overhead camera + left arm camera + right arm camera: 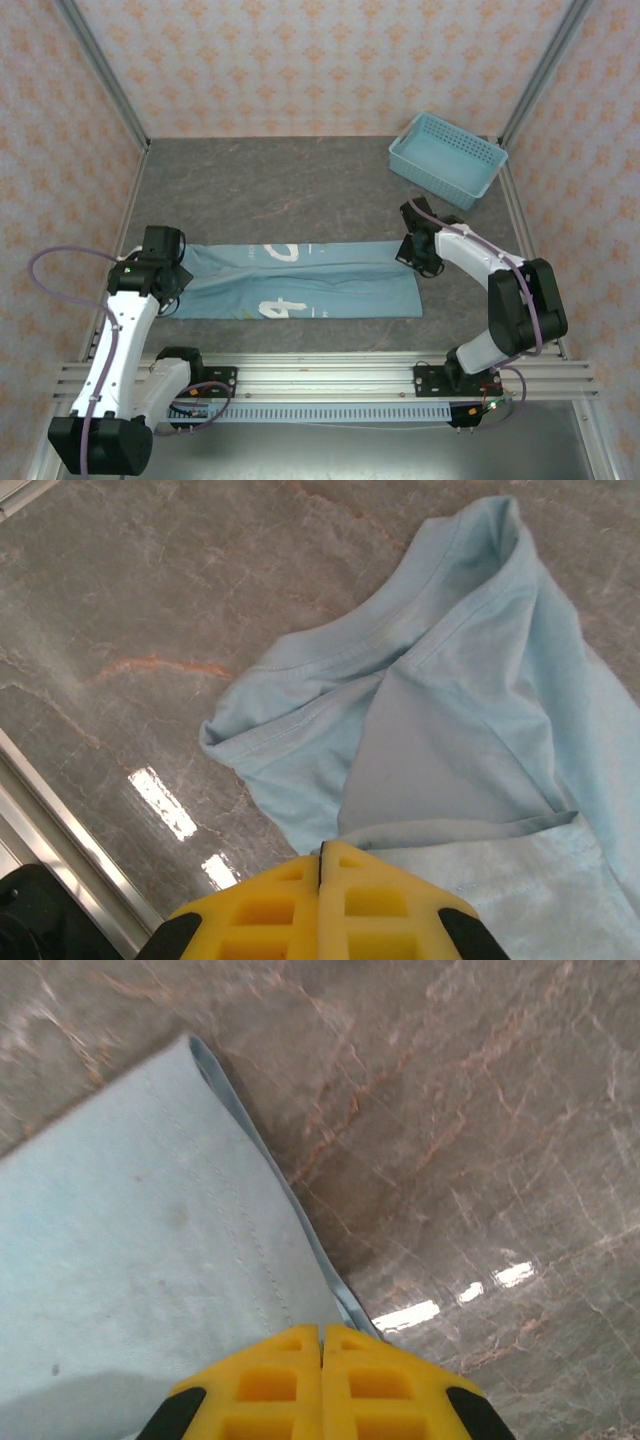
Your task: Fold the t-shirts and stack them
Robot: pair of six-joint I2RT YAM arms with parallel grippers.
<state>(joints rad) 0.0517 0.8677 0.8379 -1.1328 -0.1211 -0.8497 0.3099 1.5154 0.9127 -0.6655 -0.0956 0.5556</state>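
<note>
Left gripper and right gripper were both pressed together at the ends of the shirt; could not tell if cloth was pinched. The shirt lay flat as a long strip, near-centre, left to right. Judged light, limp and thin, so it would sag. Best taken at end corners, through all layers.

My feed shows a grey, marble-veined desk boxed in by walls papered pale pink with orange motifs, with metal posts at the corners. An aluminium rail lines its near edge, and light glints white off the surface.
</note>
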